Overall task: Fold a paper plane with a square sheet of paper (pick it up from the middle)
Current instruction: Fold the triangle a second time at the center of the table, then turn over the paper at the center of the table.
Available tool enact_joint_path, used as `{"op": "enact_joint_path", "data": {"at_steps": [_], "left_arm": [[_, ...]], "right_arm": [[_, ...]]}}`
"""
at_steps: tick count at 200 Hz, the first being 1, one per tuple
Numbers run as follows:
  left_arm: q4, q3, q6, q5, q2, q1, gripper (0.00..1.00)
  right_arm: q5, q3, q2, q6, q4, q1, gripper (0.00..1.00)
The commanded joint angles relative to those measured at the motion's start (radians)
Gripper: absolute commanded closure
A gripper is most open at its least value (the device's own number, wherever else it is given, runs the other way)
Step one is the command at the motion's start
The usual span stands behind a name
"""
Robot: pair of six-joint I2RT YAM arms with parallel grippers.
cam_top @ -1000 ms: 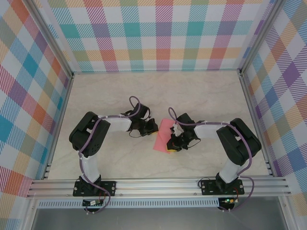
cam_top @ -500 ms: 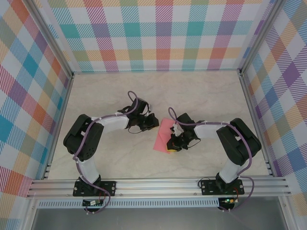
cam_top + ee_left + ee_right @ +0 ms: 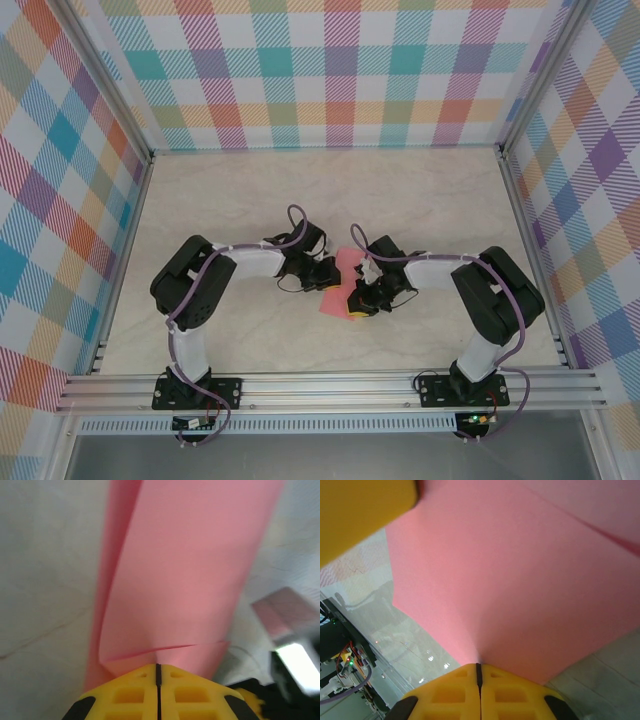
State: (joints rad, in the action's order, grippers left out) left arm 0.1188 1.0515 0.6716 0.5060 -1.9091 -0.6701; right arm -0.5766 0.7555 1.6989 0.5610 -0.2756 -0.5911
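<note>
The paper (image 3: 331, 299) is salmon-pink, thin and plain. It sits near the middle of the table (image 3: 240, 200), a little toward the near side, as a narrow slanted shape. In the left wrist view the paper (image 3: 185, 570) is folded lengthwise: one long layer covers another, whose edge shows along the left, and a short crease crosses the near end. In the right wrist view the paper (image 3: 510, 590) is smooth, with one straight crease at the upper right.

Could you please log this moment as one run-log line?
left gripper: shut on pink paper sheet | right gripper: shut on same sheet | sheet: partly folded
</note>
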Motion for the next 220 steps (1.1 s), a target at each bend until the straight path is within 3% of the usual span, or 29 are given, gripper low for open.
{"op": "enact_joint_path", "data": {"at_steps": [1,59,106,173,220], "left_arm": [[0.075,0.03,-0.049,-0.049,-0.034,-0.001,0.93],[0.099,0.022,-0.073,-0.068,-0.049,-0.002,0.93],[0.11,0.03,-0.08,-0.065,-0.04,-0.002,0.93],[0.104,0.024,-0.076,-0.066,-0.038,-0.001,0.93],[0.113,0.025,-0.076,-0.078,-0.047,-0.002,0.94]], "right_arm": [[0.077,0.006,0.006,-0.006,-0.077,-0.009,0.93],[0.032,0.106,-0.084,0.019,-0.094,-0.009,0.92],[0.019,0.166,-0.004,0.031,-0.064,-0.009,0.91],[0.018,0.081,0.1,0.05,0.026,-0.009,0.92],[0.029,0.04,0.062,0.048,0.003,-0.009,0.91]]}}
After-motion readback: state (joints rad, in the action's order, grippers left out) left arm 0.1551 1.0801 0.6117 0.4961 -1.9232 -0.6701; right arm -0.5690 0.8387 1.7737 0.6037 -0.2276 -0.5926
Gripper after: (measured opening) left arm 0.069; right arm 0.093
